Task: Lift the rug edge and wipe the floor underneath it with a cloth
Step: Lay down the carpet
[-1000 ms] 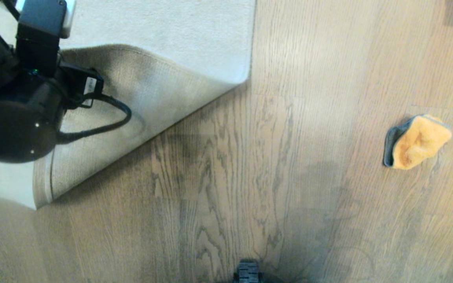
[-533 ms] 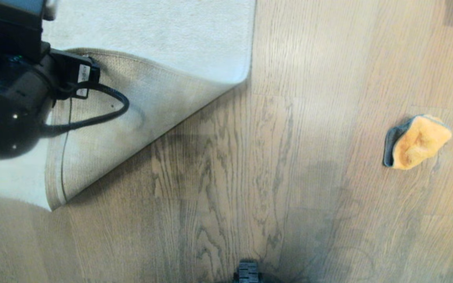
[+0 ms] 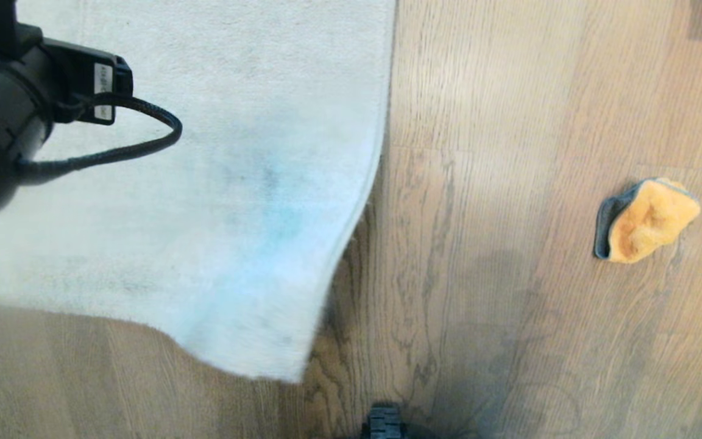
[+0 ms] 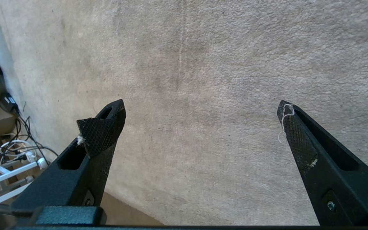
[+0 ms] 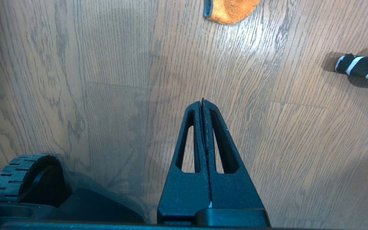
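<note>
At far left of the head view the left arm hangs over the rug; its wrist view shows the fingers spread wide over pile, grasping nothing. Rightward, the rug edge runs away from the robot and lies on the floor, its near corner blurred. Further right sits the cloth, well apart from the rug and nearer the right arm, whose clenched, empty end effector points roughly toward it. Only a cut-off scrap of the cloth shows in the right wrist view.
</note>
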Tool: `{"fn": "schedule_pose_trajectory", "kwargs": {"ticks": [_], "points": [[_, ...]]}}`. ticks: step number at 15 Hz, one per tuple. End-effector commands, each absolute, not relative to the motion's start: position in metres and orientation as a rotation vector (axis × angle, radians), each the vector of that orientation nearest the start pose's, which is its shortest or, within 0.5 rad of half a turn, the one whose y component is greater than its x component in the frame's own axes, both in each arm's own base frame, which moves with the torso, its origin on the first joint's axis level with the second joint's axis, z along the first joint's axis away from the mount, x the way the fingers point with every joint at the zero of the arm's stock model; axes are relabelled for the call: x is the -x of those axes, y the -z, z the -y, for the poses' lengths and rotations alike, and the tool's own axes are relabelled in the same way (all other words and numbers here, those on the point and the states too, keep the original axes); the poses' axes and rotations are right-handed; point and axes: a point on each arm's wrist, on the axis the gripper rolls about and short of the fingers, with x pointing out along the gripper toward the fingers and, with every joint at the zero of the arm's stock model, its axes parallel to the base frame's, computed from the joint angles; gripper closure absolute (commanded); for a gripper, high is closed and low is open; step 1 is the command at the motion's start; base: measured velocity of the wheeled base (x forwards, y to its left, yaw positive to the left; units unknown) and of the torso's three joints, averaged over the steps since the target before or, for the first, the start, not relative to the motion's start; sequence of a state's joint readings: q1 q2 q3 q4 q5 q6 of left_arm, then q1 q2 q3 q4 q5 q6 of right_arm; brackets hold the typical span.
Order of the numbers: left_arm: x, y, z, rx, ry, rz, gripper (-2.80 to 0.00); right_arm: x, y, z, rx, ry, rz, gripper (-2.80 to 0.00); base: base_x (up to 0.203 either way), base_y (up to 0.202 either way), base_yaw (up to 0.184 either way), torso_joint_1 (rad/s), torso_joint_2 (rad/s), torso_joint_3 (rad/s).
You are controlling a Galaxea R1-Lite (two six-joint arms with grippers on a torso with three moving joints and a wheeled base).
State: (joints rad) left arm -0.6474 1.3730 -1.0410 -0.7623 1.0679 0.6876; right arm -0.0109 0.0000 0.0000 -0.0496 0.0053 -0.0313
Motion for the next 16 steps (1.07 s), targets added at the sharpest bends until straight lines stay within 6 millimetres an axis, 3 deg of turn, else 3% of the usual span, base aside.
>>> {"fn": "schedule_pose_trajectory", "kwargs": {"ticks": [1, 6, 11, 12, 16], "points": [[-0.181, -0.346, 0.114, -0.345, -0.483, 0.127, -2.8, 0.023, -0.081, 0.0, 0.033, 0.005, 0.049, 0.0, 0.0, 0.0, 0.0, 0.0, 0.0, 0.0], [-0.183, -0.323, 0.133, -0.405, -0.409, 0.084, -2.8, 0.023, -0.081, 0.0, 0.033, 0.005, 0.049, 0.0, 0.0, 0.0, 0.0, 0.0, 0.0, 0.0], [-0.195, -0.292, 0.172, -0.496, -0.306, 0.031, -2.8, 0.023, -0.081, 0.0, 0.033, 0.005, 0.049, 0.0, 0.0, 0.0, 0.0, 0.0, 0.0, 0.0], [-0.195, -0.289, 0.178, -0.498, -0.294, 0.027, 0.0, 0.023, -0.081, 0.0, 0.033, 0.005, 0.049, 0.0, 0.0, 0.0, 0.0, 0.0, 0.0, 0.0], [-0.198, -0.286, 0.192, -0.467, -0.274, 0.042, 0.0, 0.023, -0.081, 0.0, 0.033, 0.005, 0.049, 0.0, 0.0, 0.0, 0.0, 0.0, 0.0, 0.0]]}}
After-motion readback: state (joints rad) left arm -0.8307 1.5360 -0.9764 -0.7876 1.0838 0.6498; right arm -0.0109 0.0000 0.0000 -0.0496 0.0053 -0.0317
